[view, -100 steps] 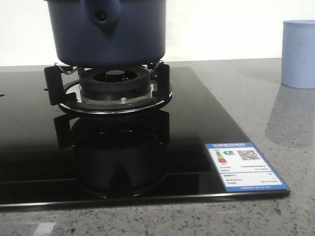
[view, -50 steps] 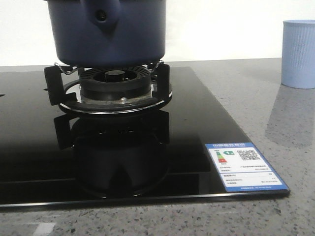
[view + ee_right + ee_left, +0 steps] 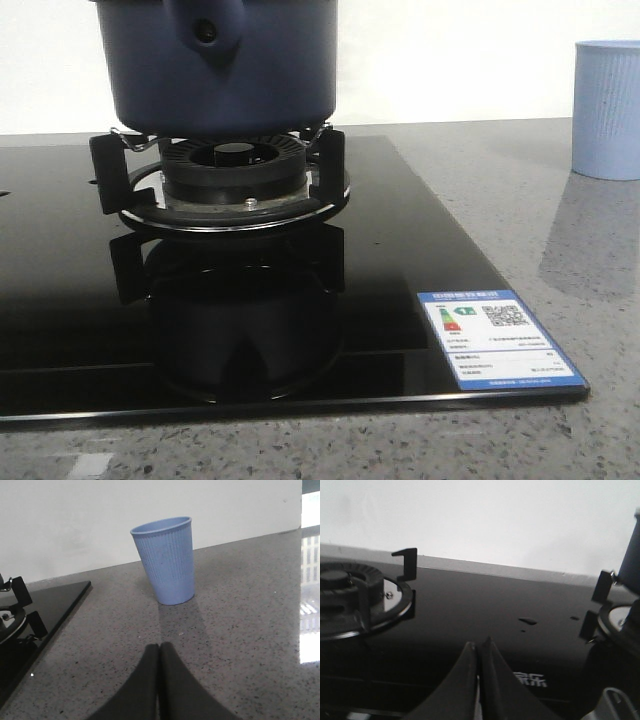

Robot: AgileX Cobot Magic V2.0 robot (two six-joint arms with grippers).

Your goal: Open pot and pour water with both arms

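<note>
The dark navy-blue pot [image 3: 225, 70] sits on the burner's black supports [image 3: 232, 175] of the black glass stove; its handle tab with a small hole [image 3: 205, 30] faces the front camera, and its top is out of view. A sliver of the pot [image 3: 632, 560] shows in the left wrist view. My left gripper [image 3: 479, 645] is shut and empty, low over the stove glass between the two burners. My right gripper [image 3: 160, 647] is shut and empty over the grey counter, short of the light-blue ribbed cup [image 3: 166, 560]. Neither gripper shows in the front view.
The light-blue cup [image 3: 608, 108] stands on the grey speckled counter [image 3: 560, 200] right of the stove. A second burner [image 3: 350, 595] lies on the stove's other side. An energy label sticker [image 3: 497, 338] sits on the stove's front right corner. A white wall is behind.
</note>
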